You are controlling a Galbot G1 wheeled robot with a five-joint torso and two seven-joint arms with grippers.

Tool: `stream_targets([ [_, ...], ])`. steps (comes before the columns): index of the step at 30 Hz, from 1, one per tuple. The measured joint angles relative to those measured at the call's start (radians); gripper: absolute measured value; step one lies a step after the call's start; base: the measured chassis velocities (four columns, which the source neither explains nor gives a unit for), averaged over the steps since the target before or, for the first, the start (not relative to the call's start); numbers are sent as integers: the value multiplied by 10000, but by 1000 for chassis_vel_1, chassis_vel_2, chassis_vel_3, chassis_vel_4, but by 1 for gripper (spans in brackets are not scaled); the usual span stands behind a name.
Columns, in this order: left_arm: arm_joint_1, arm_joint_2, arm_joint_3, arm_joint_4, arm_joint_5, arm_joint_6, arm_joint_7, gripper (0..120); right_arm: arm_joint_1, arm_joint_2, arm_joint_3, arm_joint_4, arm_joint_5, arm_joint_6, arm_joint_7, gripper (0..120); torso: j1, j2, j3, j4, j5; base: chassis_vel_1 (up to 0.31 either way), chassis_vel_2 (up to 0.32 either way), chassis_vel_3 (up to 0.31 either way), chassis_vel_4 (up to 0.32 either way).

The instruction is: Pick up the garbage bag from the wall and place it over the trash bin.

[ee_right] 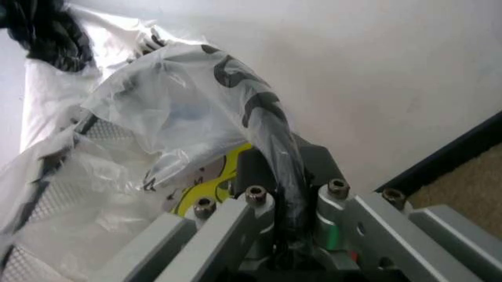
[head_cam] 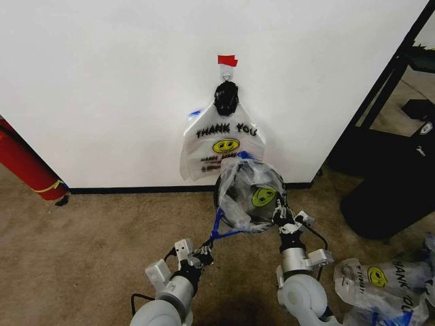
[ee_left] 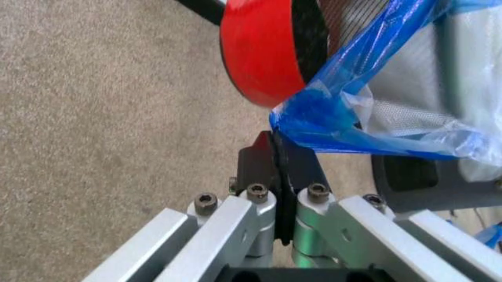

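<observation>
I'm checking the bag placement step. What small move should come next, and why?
Probably draw both claws down and apart. The left claw pinches the blue handle, the right claw grips the garbage bag, which sits bunched atop the trash bin, already over part of its rim.

Bright, even indoor light; soft shadows on the wall (head_cam: 102, 81); wrist views perhaps slightly blurred.

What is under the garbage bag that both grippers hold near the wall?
Under the garbage bag sits the trash bin: its mesh and red base show. The left gripper and right gripper pinch the bag. The bin's inside is covered.
</observation>
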State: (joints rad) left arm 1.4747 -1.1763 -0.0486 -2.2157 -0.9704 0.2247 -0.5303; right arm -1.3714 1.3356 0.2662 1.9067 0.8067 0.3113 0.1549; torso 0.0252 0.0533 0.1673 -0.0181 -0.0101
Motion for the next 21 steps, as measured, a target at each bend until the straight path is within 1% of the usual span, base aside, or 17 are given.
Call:
stream_targets([
  [3, -44, 44, 32, 231, 234, 65, -42, 0, 3, -16, -1, 155, 559, -4, 8, 1, 0, 0, 0, 0, 0, 0, 0, 0, 0],
  [5, -92, 46, 30, 319, 290, 62, -45, 0, 4, -32, -1, 194, 639, -18, 24, 1, 0, 0, 0, 2, 1, 0, 0, 0, 0],
  [7, -393, 5, 16, 699, 448, -7, -61, 0, -25, -122, -7, 320, 766, -129, 99, 1, 0, 0, 0, 1, 0, 0, 0, 0, 0],
  [10, -915, -32, -92, 1277, 638, -205, -75, 0, -145, -324, 4, 526, 766, -482, 262, 1, 0, 0, 1, -2, 0, 0, 0, 0, 0],
  [11, -915, -32, -92, 1277, 638, -205, -75, 0, -145, -324, 4, 526, 766, -482, 262, 1, 0, 0, 1, -2, 0, 0, 0, 0, 0],
  [13, -1217, 11, -230, 1532, 702, -283, -83, 0, -279, -510, 89, 646, 651, -883, 358, 1, 0, 0, 1, 2, 0, 0, 0, 0, 0],
  [17, -1605, 170, -555, 1928, 989, -348, -258, 0, -494, -932, 409, 680, 299, -1282, 299, 1, 1, 0, 0, -2, 2, 0, 0, 0, 0],
  [21, -1697, 184, -559, 2310, 1241, -375, -407, 0, -510, -1098, 570, 797, 554, -1541, 290, 1, 1, -1, 0, -1, 1, 0, 0, 0, 0],
])
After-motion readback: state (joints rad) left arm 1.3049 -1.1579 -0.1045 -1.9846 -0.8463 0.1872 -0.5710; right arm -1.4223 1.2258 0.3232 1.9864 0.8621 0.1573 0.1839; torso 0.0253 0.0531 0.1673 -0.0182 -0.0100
